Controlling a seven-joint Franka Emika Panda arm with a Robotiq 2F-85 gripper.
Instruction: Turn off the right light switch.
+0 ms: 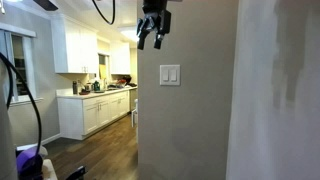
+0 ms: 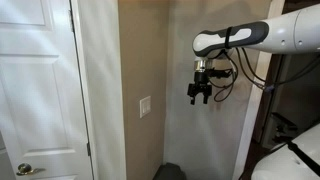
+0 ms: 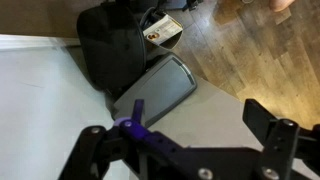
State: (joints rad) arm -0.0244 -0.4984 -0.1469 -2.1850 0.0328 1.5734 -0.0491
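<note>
Robotiq gripper [image 3: 172, 130] nearest the lens: its black fingers [image 3: 90, 150] stand wide apart, holding nothing (the wrist view looks down on a black bag [image 3: 110, 50] and a grey rounded flat object [image 3: 160, 90] on brown wood flooring [image 3: 250, 60]). In an exterior view the gripper [image 1: 150, 40] hangs above the small white rectangular two-rocker wall plate [image 1: 170, 75] on the beige wall [image 1: 190, 125]. The right light switch [image 1: 175, 75], its right-hand tall narrow white rocker, sits below the fingertips, untouched.

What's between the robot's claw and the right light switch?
Nothing, only bare wall between the gripper and the right light switch, in an exterior view.
</note>
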